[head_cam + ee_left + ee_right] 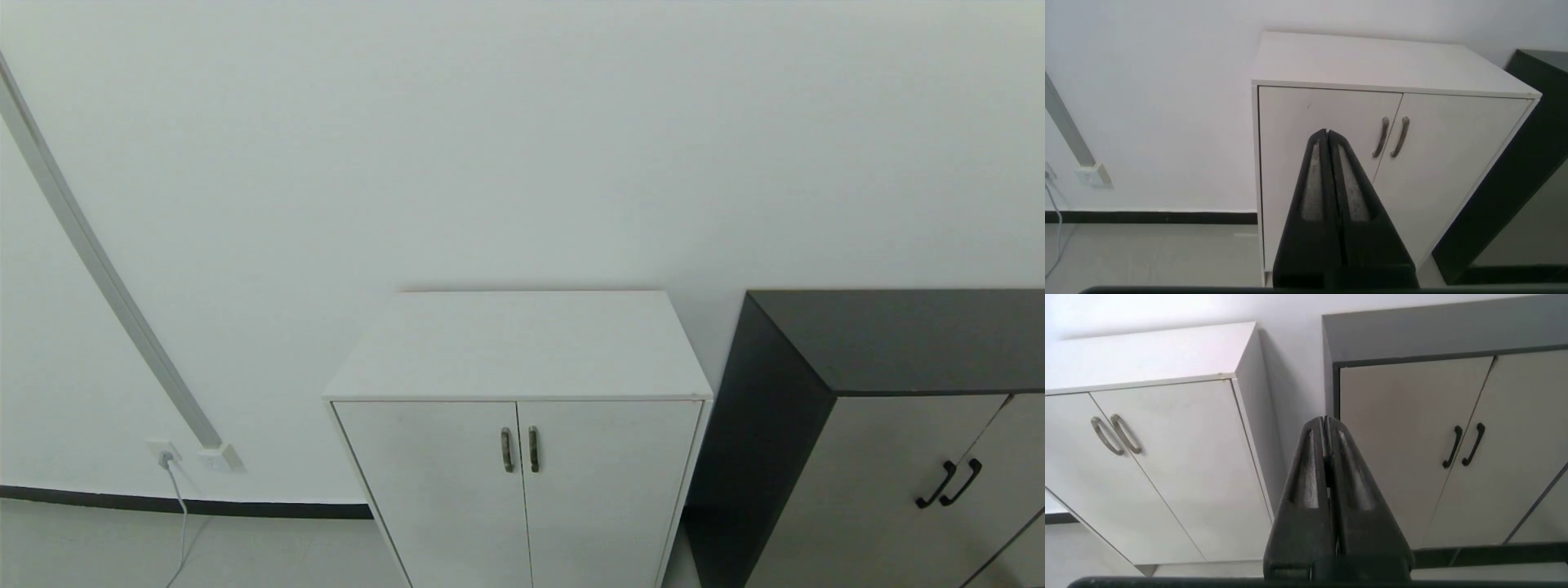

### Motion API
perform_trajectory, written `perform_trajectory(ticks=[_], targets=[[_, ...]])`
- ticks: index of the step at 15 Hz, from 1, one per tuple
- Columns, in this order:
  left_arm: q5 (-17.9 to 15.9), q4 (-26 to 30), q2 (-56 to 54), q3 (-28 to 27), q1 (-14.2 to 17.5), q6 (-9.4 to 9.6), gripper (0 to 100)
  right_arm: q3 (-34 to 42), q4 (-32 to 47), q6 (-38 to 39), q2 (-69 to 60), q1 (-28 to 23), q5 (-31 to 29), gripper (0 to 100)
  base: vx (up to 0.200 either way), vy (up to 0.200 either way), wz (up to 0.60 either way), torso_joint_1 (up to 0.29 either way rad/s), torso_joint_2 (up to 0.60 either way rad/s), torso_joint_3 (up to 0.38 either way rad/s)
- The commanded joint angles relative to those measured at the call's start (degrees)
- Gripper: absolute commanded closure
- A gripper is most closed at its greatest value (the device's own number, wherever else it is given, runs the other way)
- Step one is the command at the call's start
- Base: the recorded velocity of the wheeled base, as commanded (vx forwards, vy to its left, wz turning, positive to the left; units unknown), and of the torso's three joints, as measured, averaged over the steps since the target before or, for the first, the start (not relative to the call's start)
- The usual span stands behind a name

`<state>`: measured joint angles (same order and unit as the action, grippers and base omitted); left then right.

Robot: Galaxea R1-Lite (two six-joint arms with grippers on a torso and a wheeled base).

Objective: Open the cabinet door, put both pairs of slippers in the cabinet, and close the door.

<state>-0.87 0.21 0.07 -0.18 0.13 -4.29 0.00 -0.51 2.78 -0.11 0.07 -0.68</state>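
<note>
White cabinet (518,347) set against white wall (522,147), doors (433,482) shut, paired metal handles (508,450) at centre seam. Dark cabinet (898,339) placed just beside it, on robot's right. Socket (162,449) with plugged cable (181,514), slanted conduit (98,261) and black skirting (245,508) seen to left. Left gripper (1328,133) and right gripper (1327,421) each pressed fully closed, nothing held, apart from cabinets.

Floor (269,551) at lower left gives me room; dark cabinet (767,441) hems white cabinet (522,351) at right; shut doors (441,482) block inside.

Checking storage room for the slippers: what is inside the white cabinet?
Both doors of the white cabinet are shut, their handles side by side at the middle, so the inside is hidden.
</note>
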Motion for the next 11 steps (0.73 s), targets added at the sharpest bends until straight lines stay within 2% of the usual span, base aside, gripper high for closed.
perform_trajectory(ticks=[1,11], targets=[[-0.01,-0.03,0.01,0.01,0.04,-0.02,100,0.00,-0.02,-0.05,0.11,0.01,0.07,100,0.000,0.000,0.00,0.000,0.00,0.000],[-0.01,-0.03,0.01,0.01,0.04,-0.02,100,0.00,-0.02,-0.49,0.11,0.01,0.42,100,0.000,0.000,0.00,0.000,0.00,0.000]])
